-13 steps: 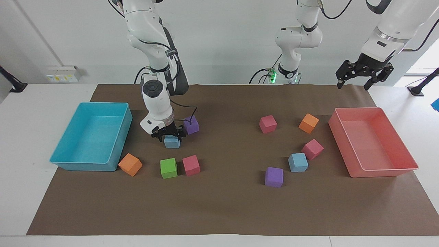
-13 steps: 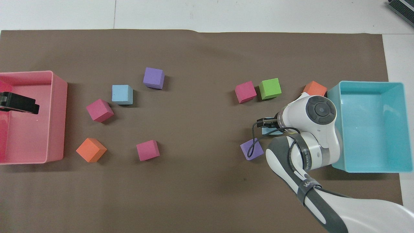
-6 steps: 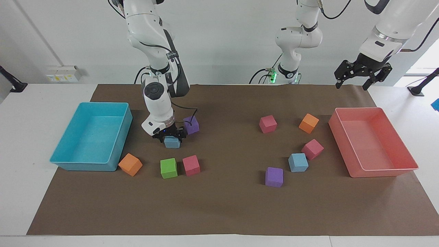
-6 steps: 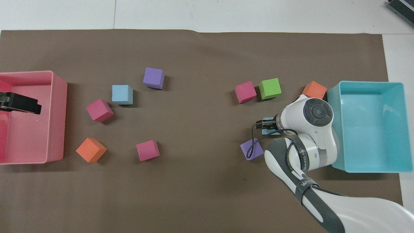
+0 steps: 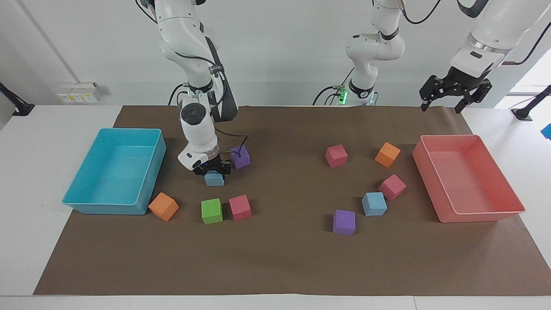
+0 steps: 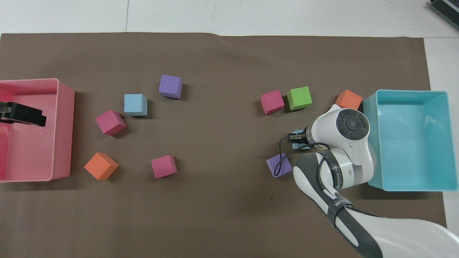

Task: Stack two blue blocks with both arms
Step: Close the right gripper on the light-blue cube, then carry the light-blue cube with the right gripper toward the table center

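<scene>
Brown paper-covered table [image 5: 275, 267] | right gripper [image 5: 212, 168] clasps sky-blue foam cube [image 5: 214, 179] near right-arm edge | left gripper [image 5: 455, 88] spread, waiting | risk: off-centre pinch, foam slips.

Blue block [image 6: 296, 144] mostly under right end effector [image 6: 296, 137]

Two light sky-blue foam cubes, same size. First blue block [image 5: 214, 179] sat flat on the brown paper toward the right arm's end, just beside a purple cube [image 5: 240, 156], right gripper [image 5: 212, 170] down on it, fingers at its sides. Second blue block [image 5: 374, 203] sat free toward the left arm's end, slightly rotated, close beside a magenta cube [image 5: 392, 187].
</scene>
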Robot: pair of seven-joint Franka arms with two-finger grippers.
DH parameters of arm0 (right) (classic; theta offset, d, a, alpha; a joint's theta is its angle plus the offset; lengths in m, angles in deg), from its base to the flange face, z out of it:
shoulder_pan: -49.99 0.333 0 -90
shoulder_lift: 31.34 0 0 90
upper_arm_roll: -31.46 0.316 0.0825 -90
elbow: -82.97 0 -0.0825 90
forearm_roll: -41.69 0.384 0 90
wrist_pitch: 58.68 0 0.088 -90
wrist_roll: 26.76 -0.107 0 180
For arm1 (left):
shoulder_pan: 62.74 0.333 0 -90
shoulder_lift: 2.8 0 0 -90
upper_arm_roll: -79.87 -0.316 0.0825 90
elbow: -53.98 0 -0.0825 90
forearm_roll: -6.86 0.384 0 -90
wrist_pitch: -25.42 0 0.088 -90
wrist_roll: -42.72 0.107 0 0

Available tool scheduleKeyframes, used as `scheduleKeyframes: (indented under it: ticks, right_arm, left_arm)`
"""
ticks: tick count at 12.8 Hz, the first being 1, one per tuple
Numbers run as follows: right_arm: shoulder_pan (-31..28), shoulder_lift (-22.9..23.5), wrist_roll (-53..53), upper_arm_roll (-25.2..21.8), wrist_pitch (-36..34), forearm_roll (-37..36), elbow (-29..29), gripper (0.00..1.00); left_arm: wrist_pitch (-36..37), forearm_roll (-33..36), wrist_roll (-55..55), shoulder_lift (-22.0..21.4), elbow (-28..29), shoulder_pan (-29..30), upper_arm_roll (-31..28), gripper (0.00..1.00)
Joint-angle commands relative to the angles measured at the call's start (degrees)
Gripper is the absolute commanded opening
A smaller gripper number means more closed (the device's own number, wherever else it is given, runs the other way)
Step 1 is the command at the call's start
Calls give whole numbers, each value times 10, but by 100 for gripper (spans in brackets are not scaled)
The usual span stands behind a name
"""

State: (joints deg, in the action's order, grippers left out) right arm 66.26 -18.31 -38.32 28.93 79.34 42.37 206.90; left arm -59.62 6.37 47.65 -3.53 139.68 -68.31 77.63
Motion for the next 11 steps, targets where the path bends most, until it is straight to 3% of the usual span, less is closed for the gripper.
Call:
scheduleKeyframes:
  ticks: [1,6,9,11]
  right_arm:
    - [-3,-5,23,1,-4,9,-23,0]
    - [2,-7,19,1,-159,-2,-165,0]
    - [50,-2,-15,2,-174,0,-194,0]
    - [95,35,-81,1,-181,-2,-235,0]
  left_arm:
    - [2,-7,6,4,-7,0,0,100]
    - [2,-7,9,0,-3,0,0,100]
    - [2,-7,9,0,-3,-1,0,100]
    - [2,-7,9,0,-3,-1,0,100]
